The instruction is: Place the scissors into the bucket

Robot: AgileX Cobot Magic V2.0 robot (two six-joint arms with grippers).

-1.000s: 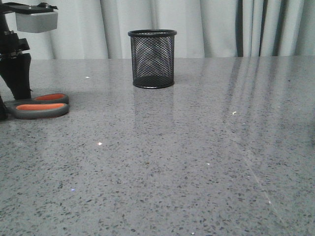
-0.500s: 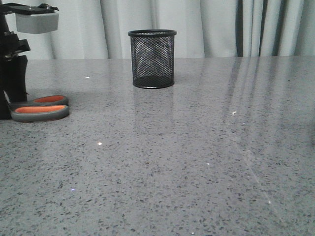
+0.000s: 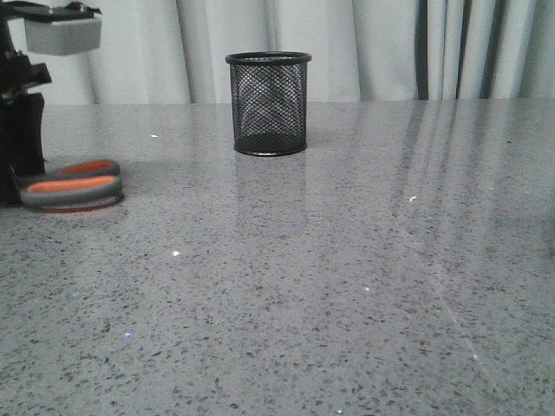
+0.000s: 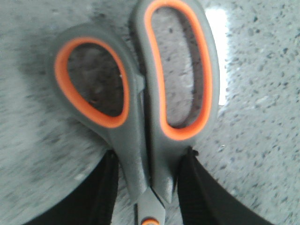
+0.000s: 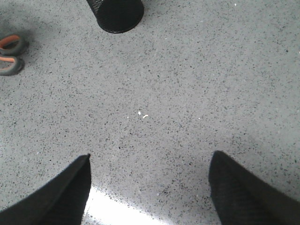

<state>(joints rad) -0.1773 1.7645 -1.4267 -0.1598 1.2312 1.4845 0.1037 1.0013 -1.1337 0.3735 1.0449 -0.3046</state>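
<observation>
The scissors (image 3: 71, 184), grey handles lined orange, are at the far left of the table, handles pointing right and just off the surface with a shadow beneath. My left gripper (image 4: 151, 153) is shut on their shank just below the loops, one black finger (image 4: 105, 187) on each side; it stands at the left edge of the front view (image 3: 22, 147). Blades are hidden. The bucket (image 3: 269, 104), a black mesh cup, stands upright at the back middle, to the right of the scissors. My right gripper (image 5: 150, 157) is open over bare table, with the bucket (image 5: 115, 14) and scissors (image 5: 10, 54) far from it.
The speckled grey table (image 3: 347, 277) stretches from the front edge to pale curtains (image 3: 381, 48) at the back. A grey camera block (image 3: 62, 35) sits atop the left arm. Nothing else stands on the table.
The scissors' handles have risen slightly off the table in the left gripper's hold, and a shadow now shows under them. The bucket has not moved.
</observation>
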